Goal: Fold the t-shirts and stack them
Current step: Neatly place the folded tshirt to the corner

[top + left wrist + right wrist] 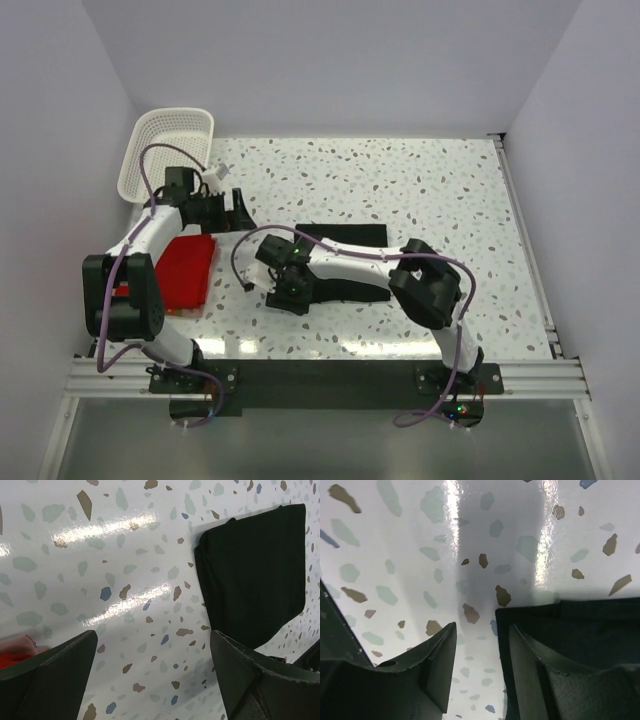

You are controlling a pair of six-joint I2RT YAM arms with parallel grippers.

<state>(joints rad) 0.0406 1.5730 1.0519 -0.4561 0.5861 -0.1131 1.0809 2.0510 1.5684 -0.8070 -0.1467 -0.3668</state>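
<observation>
Right pincer [480, 650] stood half-open astride left edge of black t-shirt [580, 630], one finger on cloth, other over bare table [420, 180]; nothing clamped. Left pincer [152, 642] gaped wide, empty, above table left of it. Black t-shirt lay mid-table, partly folded; red t-shirt [185, 270] folded at near left. Cloth looked soft, light, limp, likely slippy on glossy table: your best hold was every layer at edge, near corner.

The top camera is looking steeply down from high above the near edge, taking in the whole speckled table [400, 180]. The left wrist camera is hovering close over it, catching the black t-shirt [255, 570] at upper right. The right wrist camera is sitting even nearer, showing what is probably that same shirt's edge at lower right.
</observation>
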